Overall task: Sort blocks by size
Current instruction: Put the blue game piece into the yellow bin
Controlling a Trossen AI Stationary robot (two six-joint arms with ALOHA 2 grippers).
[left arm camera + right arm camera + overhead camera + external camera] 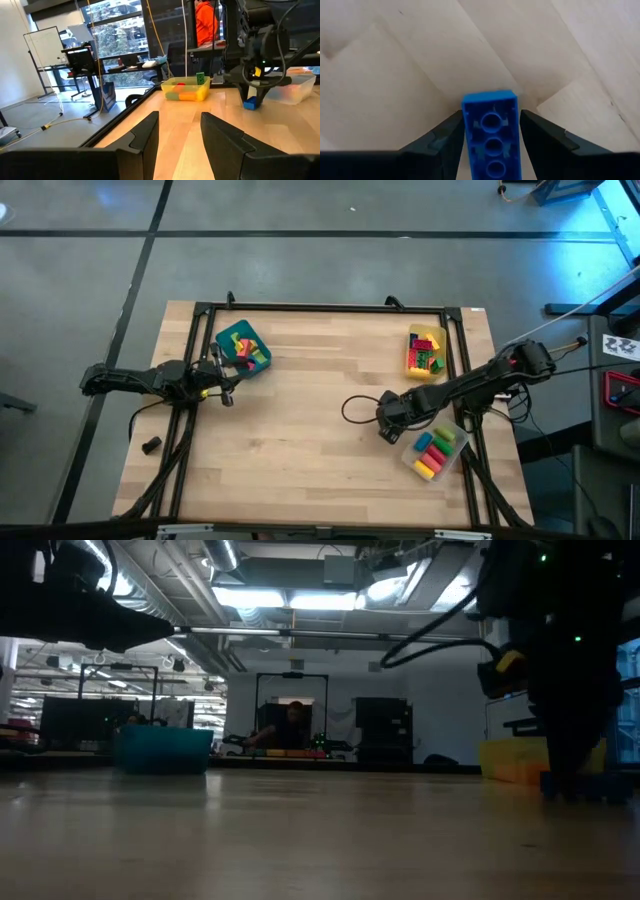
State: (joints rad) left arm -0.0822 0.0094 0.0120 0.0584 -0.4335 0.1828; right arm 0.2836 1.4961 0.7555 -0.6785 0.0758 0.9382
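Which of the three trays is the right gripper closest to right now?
The clear tray near the table's front right corner. The right gripper, open around a blue brick, sits just beside it; the yellow tray and teal tray lie farther off.

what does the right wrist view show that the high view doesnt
Only the right wrist view: a blue brick between the right end effector's fingers, its hollow underside facing the camera. Only the high view: the teal tray, yellow tray and clear tray holding sorted blocks, and the left end effector beside the teal tray. Both: the wooden table and the right end effector, low over it.
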